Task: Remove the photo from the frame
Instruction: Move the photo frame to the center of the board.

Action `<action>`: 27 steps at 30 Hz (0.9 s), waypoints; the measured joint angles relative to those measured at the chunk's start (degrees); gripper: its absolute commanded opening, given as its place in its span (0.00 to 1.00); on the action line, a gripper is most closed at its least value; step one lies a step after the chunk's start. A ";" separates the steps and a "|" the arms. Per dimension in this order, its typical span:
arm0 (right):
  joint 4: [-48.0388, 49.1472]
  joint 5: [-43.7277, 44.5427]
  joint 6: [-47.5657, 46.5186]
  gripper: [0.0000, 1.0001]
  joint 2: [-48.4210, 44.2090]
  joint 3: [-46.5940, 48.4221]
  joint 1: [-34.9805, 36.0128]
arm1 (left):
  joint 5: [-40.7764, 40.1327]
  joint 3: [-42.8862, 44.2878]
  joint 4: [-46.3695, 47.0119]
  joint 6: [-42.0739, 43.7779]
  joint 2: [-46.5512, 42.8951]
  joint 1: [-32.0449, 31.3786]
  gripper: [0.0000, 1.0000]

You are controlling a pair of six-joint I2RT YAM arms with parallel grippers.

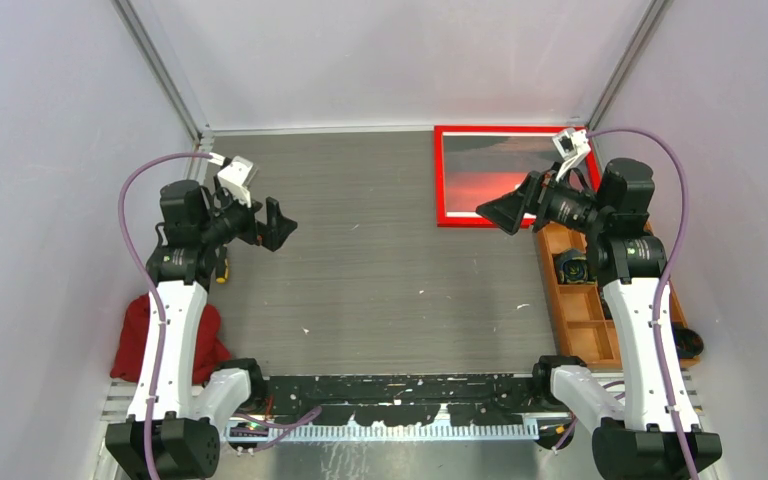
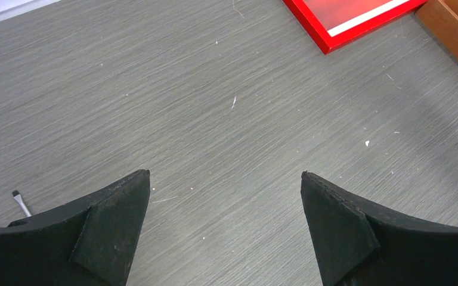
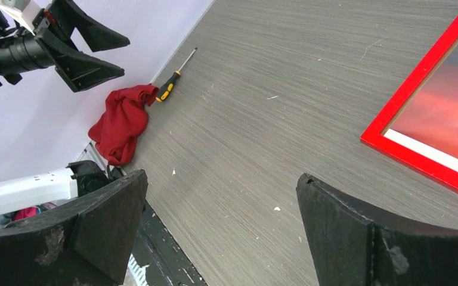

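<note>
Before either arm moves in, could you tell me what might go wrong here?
1. The frame lies flat and face up, so its thin rails may slip from an end effector.
2. It sits close beside the tray, so the right end effector could knock that while reaching in.

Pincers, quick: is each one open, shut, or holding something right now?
Left pincer: open, holding nothing.
Right pincer: open, holding nothing.
</note>
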 measured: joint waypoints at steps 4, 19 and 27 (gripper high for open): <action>0.42 -0.22 -0.02 1.00 0.00 0.00 -0.11 | 0.02 0.00 0.00 0.00 -0.02 0.00 0.98; 1.57 11.72 -2.95 1.00 2.16 -1.70 -0.07 | -1.92 -0.09 -0.11 1.75 -0.24 0.26 0.99; -0.87 32.00 -5.73 1.00 15.28 5.35 9.07 | -4.55 -0.04 -3.63 7.32 -0.37 0.26 1.00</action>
